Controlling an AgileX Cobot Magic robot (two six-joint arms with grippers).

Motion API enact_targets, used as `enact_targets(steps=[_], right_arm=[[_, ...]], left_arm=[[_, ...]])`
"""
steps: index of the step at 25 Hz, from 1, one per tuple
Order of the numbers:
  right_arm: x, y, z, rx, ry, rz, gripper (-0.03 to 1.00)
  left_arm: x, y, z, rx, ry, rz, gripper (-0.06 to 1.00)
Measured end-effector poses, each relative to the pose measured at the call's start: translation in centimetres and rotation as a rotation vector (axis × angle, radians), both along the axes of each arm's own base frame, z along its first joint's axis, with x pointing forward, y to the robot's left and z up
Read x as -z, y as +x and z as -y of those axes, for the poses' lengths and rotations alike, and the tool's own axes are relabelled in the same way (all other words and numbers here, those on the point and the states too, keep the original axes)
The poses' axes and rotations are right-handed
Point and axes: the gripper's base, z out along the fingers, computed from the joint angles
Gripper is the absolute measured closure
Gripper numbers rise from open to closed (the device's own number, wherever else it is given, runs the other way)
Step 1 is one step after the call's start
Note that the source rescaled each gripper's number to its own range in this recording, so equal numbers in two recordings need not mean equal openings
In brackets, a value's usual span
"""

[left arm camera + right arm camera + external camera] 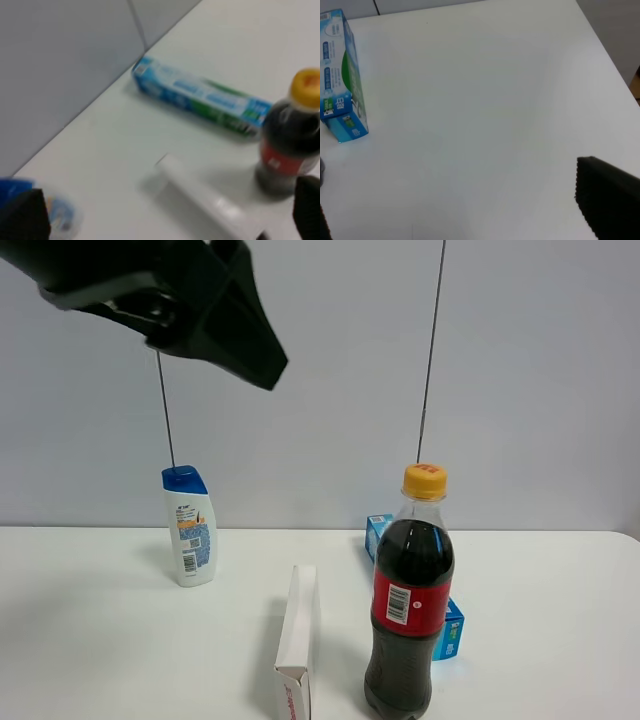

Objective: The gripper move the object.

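Your clear plastic cola bottle (410, 600), yellow-capped and red-labelled, stood upright on the white table (120, 640); your left gripper (165, 220) hung above, spread wide and empty.

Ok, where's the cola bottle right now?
In the high view the cola bottle stands upright right of centre, in front of the blue box, with the white box to its left.

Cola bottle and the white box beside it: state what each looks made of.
Cola bottle: clear glossy plastic, dark liquid showing through; yellow-orange cap looks like opaque plastic. White box: probably matte cardboard, with crisp folded edges and a flap end.
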Motion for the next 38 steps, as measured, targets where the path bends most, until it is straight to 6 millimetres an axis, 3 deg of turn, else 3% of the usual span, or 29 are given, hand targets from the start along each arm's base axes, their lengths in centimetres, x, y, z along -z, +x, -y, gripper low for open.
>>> enact_targets(steps=[7, 18, 25, 31, 38], right_arm=[[0.0, 0.0, 0.0, 0.000, 0.000, 0.000, -0.03], [0.0, 0.0, 0.0, 0.000, 0.000, 0.000, -0.03], [0.0, 0.0, 0.0, 0.000, 0.000, 0.000, -0.03], [0.0, 0.0, 0.0, 0.000, 0.000, 0.000, -0.03], [0.0, 0.0, 0.0, 0.000, 0.000, 0.000, -0.03]], left_arm=[[-2.7, 0.9, -3.9, -0.135, 0.105, 0.096, -0.05], [-3.1, 4.6, -11.3, -0.444, 0.120, 0.108, -0.05], [-2.9, 5.6, -16.2, -0.665, 0.059, 0.054, -0.05], [-3.5, 4.7, -19.7, -0.822, -0.019, 0.042, -0.05], [-6.2, 0.8, -19.6, -0.823, -0.155, 0.130, -0.05]])
